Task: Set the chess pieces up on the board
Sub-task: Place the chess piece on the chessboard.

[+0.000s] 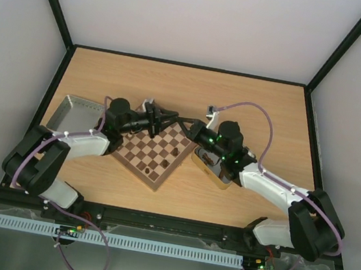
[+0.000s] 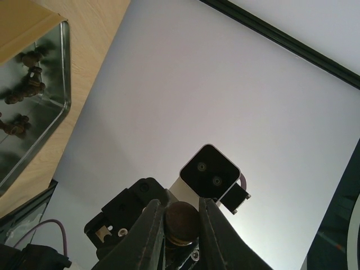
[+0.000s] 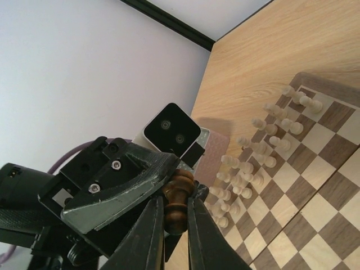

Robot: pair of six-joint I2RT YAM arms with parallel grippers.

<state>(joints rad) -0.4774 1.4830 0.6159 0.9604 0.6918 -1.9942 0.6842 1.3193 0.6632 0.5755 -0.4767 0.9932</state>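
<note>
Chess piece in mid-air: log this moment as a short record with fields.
dark piece: held up near the far corner of the board, gripped from both sides
left gripper: shut on the dark piece
right gripper: shut on the dark piece
pale pieces: standing in two rows along one board edge
tin: holds spare dark pieces

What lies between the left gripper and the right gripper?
A dark brown chess piece, both pairs of jaws closed on it; both wrist views show it.
</note>
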